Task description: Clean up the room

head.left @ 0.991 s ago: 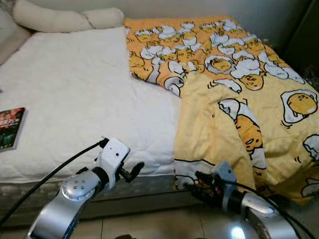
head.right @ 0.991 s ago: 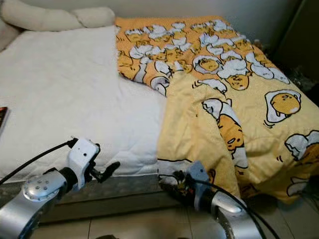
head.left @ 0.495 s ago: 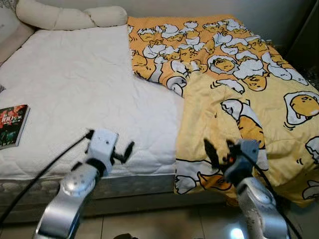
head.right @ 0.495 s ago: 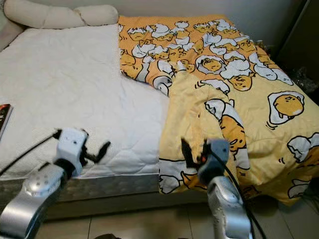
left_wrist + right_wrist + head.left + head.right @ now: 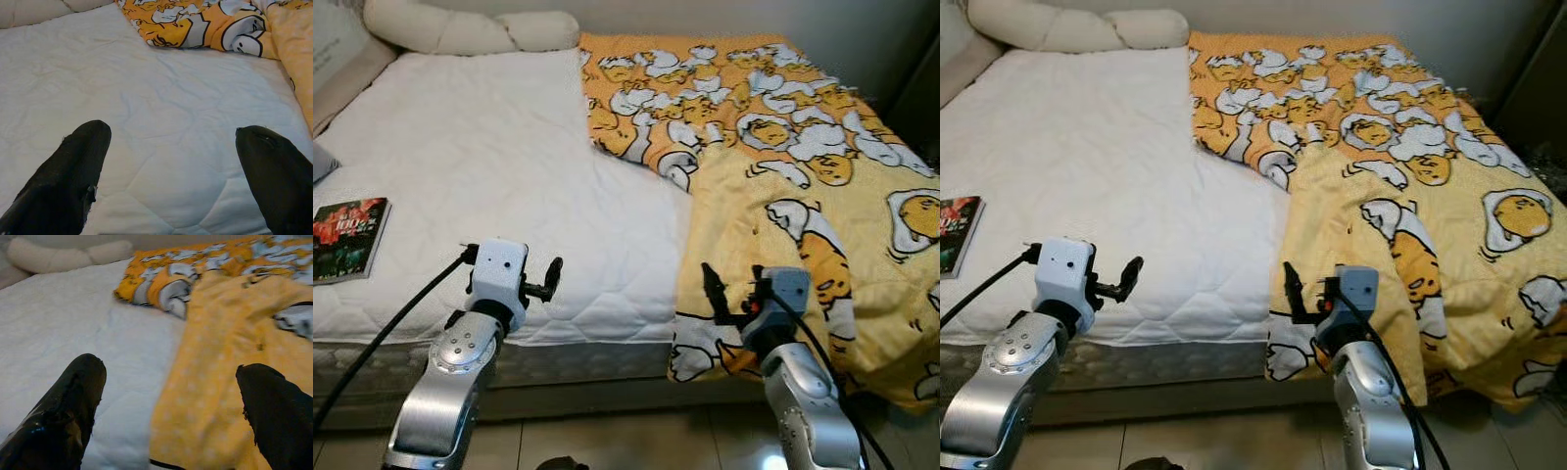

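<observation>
A yellow-orange blanket (image 5: 803, 166) printed with egg cartoons covers the right half of the bed, bunched along its left edge and hanging over the front. The white quilted mattress (image 5: 480, 157) lies bare on the left half. My left gripper (image 5: 550, 279) is open, hovering over the mattress's front edge; the left wrist view shows its two black fingers (image 5: 73, 166) spread wide above the quilting. My right gripper (image 5: 732, 289) is open too, held just before the blanket's hanging front-left corner; the right wrist view has the blanket's edge (image 5: 210, 362) between its spread fingers (image 5: 68, 401).
A book (image 5: 347, 238) with a dark red cover lies on the mattress near its left front edge. Long cream pillows (image 5: 460, 27) sit at the head of the bed. Dark furniture (image 5: 922, 88) stands at the right. Tiled floor (image 5: 607, 441) runs below the bed.
Both arms have come up a little. The right gripper swung from pointing left to pointing at the blanket. The view has shifted slightly.
</observation>
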Available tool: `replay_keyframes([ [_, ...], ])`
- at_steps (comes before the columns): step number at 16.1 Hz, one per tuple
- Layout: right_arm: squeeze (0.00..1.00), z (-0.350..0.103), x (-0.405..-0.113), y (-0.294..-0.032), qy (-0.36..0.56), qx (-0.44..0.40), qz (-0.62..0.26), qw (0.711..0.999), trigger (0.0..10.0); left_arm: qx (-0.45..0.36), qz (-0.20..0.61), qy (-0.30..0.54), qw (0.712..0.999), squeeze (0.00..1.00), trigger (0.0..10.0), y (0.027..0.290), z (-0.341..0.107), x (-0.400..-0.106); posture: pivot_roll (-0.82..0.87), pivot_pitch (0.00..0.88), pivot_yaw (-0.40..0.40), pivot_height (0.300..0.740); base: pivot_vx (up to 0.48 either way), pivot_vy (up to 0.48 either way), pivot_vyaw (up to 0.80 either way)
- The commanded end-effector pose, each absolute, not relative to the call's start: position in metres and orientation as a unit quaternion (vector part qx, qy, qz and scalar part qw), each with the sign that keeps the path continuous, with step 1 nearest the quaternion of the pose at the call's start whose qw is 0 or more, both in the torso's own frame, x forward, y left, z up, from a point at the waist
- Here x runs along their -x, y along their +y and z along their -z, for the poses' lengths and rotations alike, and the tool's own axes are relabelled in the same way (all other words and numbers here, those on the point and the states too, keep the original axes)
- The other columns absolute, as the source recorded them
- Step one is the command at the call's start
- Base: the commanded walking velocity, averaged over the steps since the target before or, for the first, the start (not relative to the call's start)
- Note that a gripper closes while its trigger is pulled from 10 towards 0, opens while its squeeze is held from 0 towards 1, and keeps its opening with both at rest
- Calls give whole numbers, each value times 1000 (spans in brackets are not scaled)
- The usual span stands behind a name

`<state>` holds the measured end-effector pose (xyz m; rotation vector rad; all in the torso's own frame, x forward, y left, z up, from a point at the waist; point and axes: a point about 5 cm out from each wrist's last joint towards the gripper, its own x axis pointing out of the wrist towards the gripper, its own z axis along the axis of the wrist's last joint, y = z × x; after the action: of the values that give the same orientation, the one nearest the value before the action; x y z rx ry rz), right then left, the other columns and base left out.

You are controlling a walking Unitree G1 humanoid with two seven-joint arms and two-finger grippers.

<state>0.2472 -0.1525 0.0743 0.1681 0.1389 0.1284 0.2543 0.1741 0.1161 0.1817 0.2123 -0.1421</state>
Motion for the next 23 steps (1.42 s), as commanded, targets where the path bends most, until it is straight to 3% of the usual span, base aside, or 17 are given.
replay_keyframes([
  [1, 1000, -79, -250, -156, 60, -79, -57, 993, 10000, -85, 63, 96, 990, 12, 10000, 176, -120, -259, -77, 0, 7, 740, 0, 0, 0],
  [23, 1000, -68, -272, -145, 117, -32, -121, 985, 10000, -79, 51, 96, 991, 0, 10000, 182, -118, -263, -32, 0, -44, 740, 287, 0, 128],
])
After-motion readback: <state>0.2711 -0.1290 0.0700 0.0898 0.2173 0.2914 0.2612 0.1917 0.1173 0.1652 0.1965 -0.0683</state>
